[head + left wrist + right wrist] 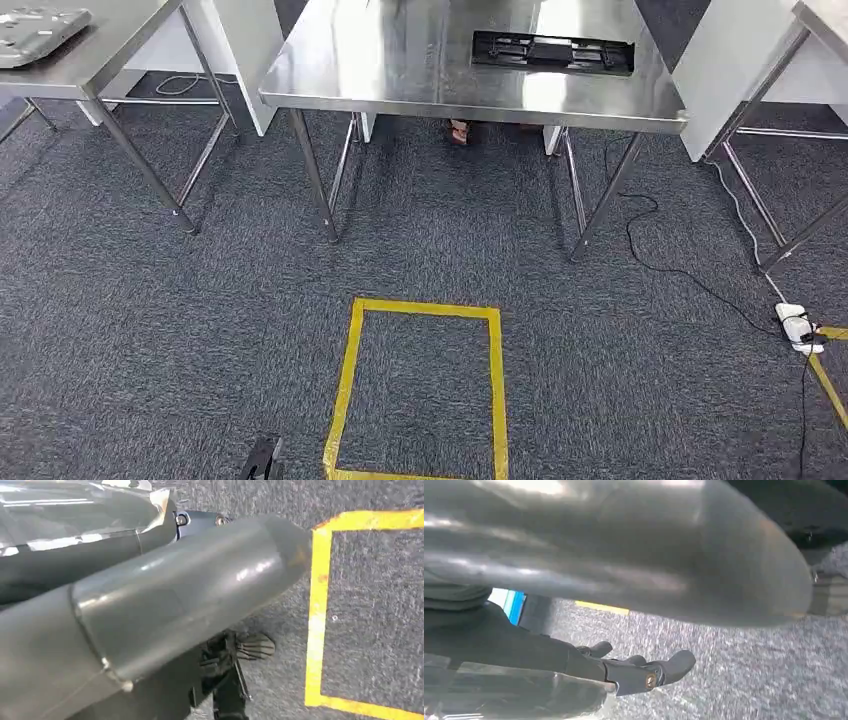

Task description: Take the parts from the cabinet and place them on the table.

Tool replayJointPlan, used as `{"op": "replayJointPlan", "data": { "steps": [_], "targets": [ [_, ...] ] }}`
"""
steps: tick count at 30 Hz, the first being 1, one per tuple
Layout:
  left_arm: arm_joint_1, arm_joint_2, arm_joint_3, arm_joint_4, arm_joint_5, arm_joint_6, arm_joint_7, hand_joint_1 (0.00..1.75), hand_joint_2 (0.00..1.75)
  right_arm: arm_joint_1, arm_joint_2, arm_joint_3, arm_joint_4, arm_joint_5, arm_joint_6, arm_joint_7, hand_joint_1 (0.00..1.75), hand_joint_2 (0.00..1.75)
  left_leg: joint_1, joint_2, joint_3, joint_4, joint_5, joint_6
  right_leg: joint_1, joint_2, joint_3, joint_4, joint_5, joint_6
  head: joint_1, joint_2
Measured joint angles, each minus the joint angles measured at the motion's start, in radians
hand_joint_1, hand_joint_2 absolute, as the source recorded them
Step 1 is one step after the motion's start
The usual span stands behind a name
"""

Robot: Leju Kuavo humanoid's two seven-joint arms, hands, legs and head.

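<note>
- A steel table stands ahead on grey carpet, and a black flat part lies on its top toward the far right side
- Another steel table at the left carries a grey flat piece near its edge
- A yellow tape square marks the carpet in front of the middle table
- A white power strip with black cables lies on the carpet at the right
- Left hand hangs over the carpet beside the tape – its dark fingers are mostly hidden, so I cannot tell how they are set
- Right hand hangs above the carpet – fingers spread apart, holding nothing
</note>
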Motion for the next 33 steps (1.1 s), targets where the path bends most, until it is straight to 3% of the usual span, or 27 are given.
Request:
{"op": "replayJointPlan", "data": {
  "steps": [1,2,4,5,6,7,9,10,11,12,14,15,16,17,18,20,21,22,23,25,26,27,28,30,32,33],
  "targets": [
    [-0.001,-0.002,0.0,0.0,0.0,-0.001,-0.001,0.0,0.0,0.001,0.0,0.0,0.001,0.0,0.0,0.0,0.0,0.0,0.008,0.008,-0.015,-0.008,0.017,0.011,-0.004,0.002,-0.009,0.011,-0.01,0.002,-0.002,0.0],
    [-0.003,-0.001,0.0,0.0,0.0,-0.002,-0.001,0.0,0.0,0.001,-0.001,0.0,0.001,0.001,0.0,0.0,0.0,0.0,0.006,0.009,-0.03,-0.008,0.029,0.022,-0.003,0.005,-0.03,0.045,-0.057,-0.003,0.001,0.0],
    [-0.002,0.0,0.0,0.0,0.0,-0.001,-0.002,0.0,0.0,0.001,0.0,0.0,0.002,0.001,0.001,0.0,0.0,0.0,0.006,0.011,-0.062,-0.007,0.055,0.027,-0.008,0.006,-0.08,0.204,-0.174,-0.012,0.007,0.0],
    [-0.001,0.0,0.0,0.0,0.0,-0.001,-0.002,0.0,0.0,0.001,0.0,0.0,0.002,0.001,0.001,-0.001,0.0,0.0,0.006,0.011,-0.073,-0.007,0.061,0.026,-0.008,0.006,-0.092,0.251,-0.194,-0.01,0.006,0.0],
    [0.001,0.0,0.0,0.0,0.0,-0.001,-0.004,0.0,0.0,0.001,0.0,0.0,0.002,0.004,0.001,-0.001,0.0,0.0,0.006,0.009,-0.095,-0.006,0.075,0.023,-0.011,0.006,-0.1,0.322,-0.205,0.004,0.008,0.0],
    [0.002,0.0,0.0,0.0,0.002,0.003,-0.004,0.0,0.0,0.002,0.0,0.0,0.002,0.011,-0.002,-0.002,0.0,0.0,0.006,0.007,-0.108,-0.006,0.084,0.02,-0.012,0.006,-0.085,0.325,-0.186,0.016,0.009,0.0],
    [0.004,0.0,0.0,0.0,0.005,0.008,-0.004,0.0,0.0,0.001,-0.001,0.001,0.002,0.021,-0.003,-0.002,0.0,0.0,0.006,-0.002,-0.121,-0.005,0.102,0.012,-0.014,0.008,-0.011,0.241,-0.132,0.033,0.009,0.0],
    [0.003,0.0,0.0,0.0,0.007,0.011,-0.003,0.0,0.0,0.001,-0.001,0.002,0.002,0.026,-0.005,-0.003,0.0,0.0,0.006,-0.007,-0.131,-0.005,0.112,0.008,-0.014,0.017,0.051,0.153,-0.117,0.031,0.009,0.0],
    [0.003,-0.002,0.0,0.0,0.007,0.013,-0.003,0.0,0.0,0.001,-0.002,0.002,0.002,0.031,-0.007,-0.004,0.0,0.0,0.007,-0.011,-0.139,-0.004,0.122,0.003,-0.014,0.049,0.122,0.051,-0.123,0.02,0.01,0.0],
    [0.001,-0.002,0.0,0.0,0.008,0.013,-0.002,0.0,0.0,0.001,-0.003,0.002,0.002,0.032,-0.007,-0.006,0.0,0.0,0.0,-0.018,-0.147,0.0,0.13,-0.004,-0.01,0.066,0.176,-0.027,-0.139,0.007,0.01,0.0],
    [0.002,-0.002,0.0,0.0,0.008,0.014,0.0,0.0,0.0,0.0,-0.002,0.004,0.002,0.034,-0.005,-0.008,0.0,0.0,0.0,-0.028,-0.154,-0.003,0.149,-0.016,-0.009,0.055,0.165,-0.042,-0.15,0.001,0.008,0.0],
    [0.004,-0.001,0.0,0.0,0.008,0.015,0.002,0.0,0.0,0.001,-0.001,0.005,0.002,0.034,-0.005,-0.009,0.0,0.0,0.005,-0.036,-0.155,-0.007,0.156,-0.025,-0.007,0.046,0.164,-0.041,-0.149,-0.008,0.01,0.0],
    [0.006,0.0,0.0,0.0,0.008,0.016,0.006,0.0,0.0,0.001,0.001,0.005,0.003,0.035,-0.002,-0.009,0.0,0.0,0.008,-0.041,-0.16,-0.006,0.159,-0.032,-0.015,0.038,0.162,-0.045,-0.138,-0.022,0.011,0.0],
    [0.008,0.0,0.0,0.0,0.008,0.017,0.009,0.0,0.0,-0.001,0.001,0.006,0.003,0.035,0.0,-0.009,0.0,0.0,0.011,-0.03,-0.168,0.01,0.141,-0.032,-0.017,0.026,0.158,-0.046,-0.133,-0.03,0.011,0.0],
    [0.008,0.0,0.0,0.0,0.004,0.019,0.017,0.0,0.0,-0.001,0.001,0.006,0.003,0.037,0.006,-0.009,0.0,0.0,0.012,-0.014,-0.189,0.066,0.079,-0.036,-0.015,0.016,0.152,-0.046,-0.126,-0.043,-0.001,0.0],
    [0.008,-0.001,-0.003,0.0,-0.01,0.024,0.046,0.0,0.0,0.002,0.0,0.006,0.003,0.044,0.02,-0.009,0.0,0.0,0.015,-0.008,-0.244,0.222,-0.022,-0.046,-0.01,-0.005,0.141,-0.045,-0.118,-0.051,-0.006,0.0],
    [0.01,-0.001,-0.007,0.0,-0.019,0.026,0.066,0.0,0.0,0.002,0.001,0.006,0.003,0.048,0.026,-0.007,0.0,0.0,0.016,-0.006,-0.264,0.292,-0.044,-0.051,-0.009,-0.017,0.135,-0.044,-0.115,-0.049,-0.005,0.0],
    [0.014,0.0,-0.017,0.0,-0.03,0.026,0.091,0.0,0.0,0.001,0.0,0.007,0.003,0.055,0.031,-0.006,0.0,0.0,0.016,-0.004,-0.265,0.319,-0.038,-0.053,-0.008,-0.028,0.129,-0.041,-0.112,-0.05,-0.005,0.0],
    [0.018,0.0,-0.027,0.0,-0.037,0.026,0.105,0.0,0.0,0.0,0.0,0.007,0.003,0.058,0.035,-0.005,0.0,0.0,0.016,-0.001,-0.242,0.297,-0.018,-0.054,-0.008,-0.037,0.125,-0.038,-0.112,-0.049,-0.006,0.0],
    [0.022,0.0,-0.035,0.0,-0.044,0.023,0.123,0.0,0.0,0.0,0.001,0.008,0.003,0.065,0.037,-0.002,0.0,0.0,0.018,0.008,-0.162,0.185,0.032,-0.052,-0.009,-0.053,0.124,-0.033,-0.112,-0.048,-0.007,0.0],
    [0.021,0.001,-0.04,0.0,-0.047,0.018,0.13,0.0,0.0,-0.002,0.001,0.008,0.003,0.067,0.039,-0.002,0.0,0.0,0.019,0.035,-0.083,0.068,0.067,-0.051,-0.009,-0.065,0.126,-0.028,-0.116,-0.043,-0.006,0.0],
    [0.019,0.001,-0.044,0.0,-0.049,0.015,0.132,0.0,0.0,-0.004,0.001,0.009,0.003,0.068,0.04,-0.001,0.0,0.0,0.012,0.075,-0.058,0.02,0.039,-0.048,-0.003,-0.073,0.129,-0.025,-0.118,-0.037,-0.006,0.0],
    [0.019,0.0,-0.051,0.0,-0.052,0.013,0.134,0.0,0.0,-0.006,0.0,0.011,0.003,0.069,0.042,0.0,0.0,0.0,0.007,0.07,-0.063,0.028,0.056,-0.03,0.003,-0.079,0.119,-0.02,-0.116,-0.032,-0.008,0.0],
    [0.022,0.001,-0.057,0.0,-0.052,0.013,0.135,0.0,0.0,-0.009,-0.001,0.014,0.003,0.071,0.045,0.0,0.0,0.0,0.005,0.055,-0.07,0.024,0.046,-0.016,0.007,-0.091,0.129,-0.016,-0.12,-0.024,-0.007,0.0],
    [0.022,0.001,-0.058,0.0,-0.052,0.013,0.135,0.0,0.0,-0.012,-0.001,0.015,0.003,0.072,0.046,0.001,0.0,0.0,0.005,0.033,-0.078,0.02,0.053,-0.003,0.007,-0.106,0.129,-0.014,-0.121,-0.013,-0.006,0.0],
    [0.023,0.001,-0.058,0.0,-0.052,0.013,0.135,0.0,0.0,-0.011,-0.002,0.016,0.003,0.073,0.046,0.001,0.0,0.0,0.009,0.026,-0.079,0.017,0.059,0.005,0.0,-0.071,0.113,0.004,-0.137,-0.008,-0.003,0.0]
  ]
}}
